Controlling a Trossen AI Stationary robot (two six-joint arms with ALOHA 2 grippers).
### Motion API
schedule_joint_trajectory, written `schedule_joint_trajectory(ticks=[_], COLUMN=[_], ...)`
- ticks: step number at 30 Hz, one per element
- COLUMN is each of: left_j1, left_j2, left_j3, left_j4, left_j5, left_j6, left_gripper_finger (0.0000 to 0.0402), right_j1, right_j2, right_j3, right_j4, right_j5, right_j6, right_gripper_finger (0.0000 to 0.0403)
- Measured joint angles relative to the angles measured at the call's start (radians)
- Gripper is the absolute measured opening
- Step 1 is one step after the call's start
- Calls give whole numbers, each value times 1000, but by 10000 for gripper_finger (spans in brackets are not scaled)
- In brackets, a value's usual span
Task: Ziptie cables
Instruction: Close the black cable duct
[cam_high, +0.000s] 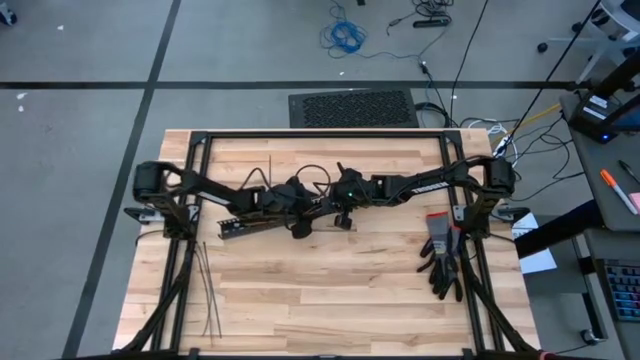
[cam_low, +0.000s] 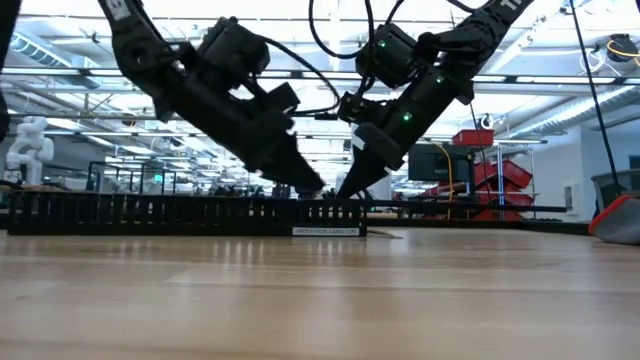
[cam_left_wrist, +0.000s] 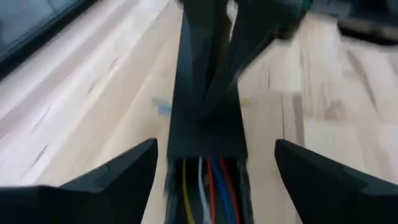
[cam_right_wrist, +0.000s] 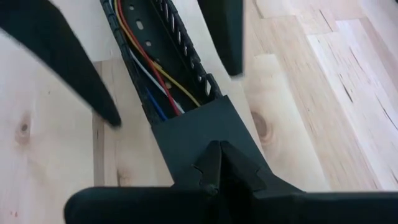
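I see the black duct (cam_right_wrist: 163, 46) lying across the middle of the table (cam_high: 330, 300), and the cables (cam_right_wrist: 149, 74) rest inside its channel, running under a flat black cover (cam_right_wrist: 202, 140) at one end. My left gripper (cam_left_wrist: 214, 171) straddles the duct with its fingers spread wide on either side, grasping nothing. My right gripper (cam_right_wrist: 217, 165) is clenched, its tips pressed on the cover. The zipties (cam_high: 205, 290) lie close by the duct's left end, near the table's left edge, and black gloves (cam_high: 440, 255) lie towards its right edge.
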Motion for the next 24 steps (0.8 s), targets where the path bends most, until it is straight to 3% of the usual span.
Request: schedule_joint_trajectory(ticks=[5, 15, 24], left_j1=[-6, -6, -6], left_j2=[-52, 26, 35], left_j3=[-1, -11, -11], left_j4=[-164, -119, -104], left_j5=[-32, -81, -79], left_j6=[-2, -24, -18], left_gripper_finger=[320, 313, 215], right_j1=[-4, -5, -5], right_j2=[8, 8, 10], right_j3=[0, 0, 8], right_j4=[3, 9, 5], right_j5=[1, 1, -10], right_j6=[-1, -2, 3], right_gripper_finger=[0, 0, 0])
